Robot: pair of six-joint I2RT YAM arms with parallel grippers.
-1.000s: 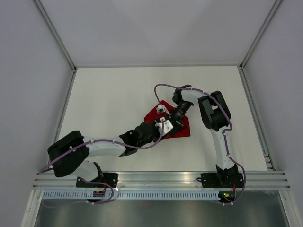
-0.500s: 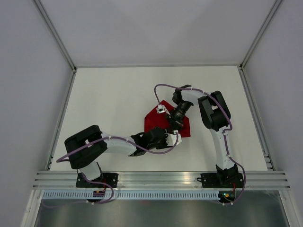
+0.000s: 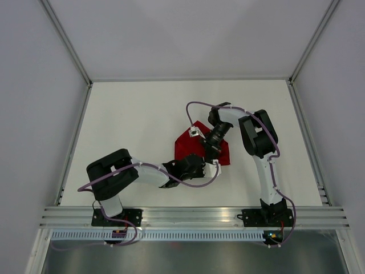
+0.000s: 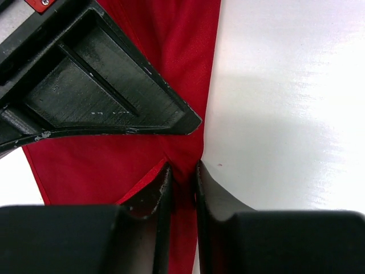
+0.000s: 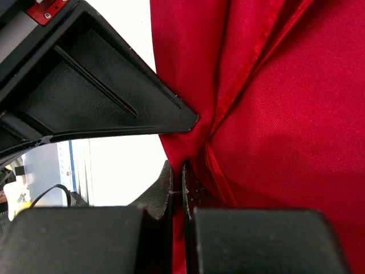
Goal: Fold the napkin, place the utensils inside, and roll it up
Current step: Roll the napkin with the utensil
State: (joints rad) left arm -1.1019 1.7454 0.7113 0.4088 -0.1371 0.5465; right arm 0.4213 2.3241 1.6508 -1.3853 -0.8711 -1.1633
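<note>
The deep-red napkin (image 3: 183, 147) lies rumpled in the middle of the white table (image 3: 131, 114). My left gripper (image 3: 206, 163) is at its near edge. In the left wrist view its jaws (image 4: 182, 177) stand nearly together, with a ridge of the napkin (image 4: 85, 165) pinched between them. My right gripper (image 3: 207, 152) reaches in from the far right, just beyond the left one. In the right wrist view it (image 5: 182, 174) is shut on a gathered fold of the napkin (image 5: 285, 142). No utensils are in view.
Metal frame rails (image 3: 74, 137) and grey walls bound the table on the left, right and back. The aluminium base rail (image 3: 194, 214) runs along the near edge. Both arms cross over the napkin area.
My left arm has swung its elbow to the right and its gripper has drawn slightly toward the near edge, still at the napkin. My right arm has barely moved.
</note>
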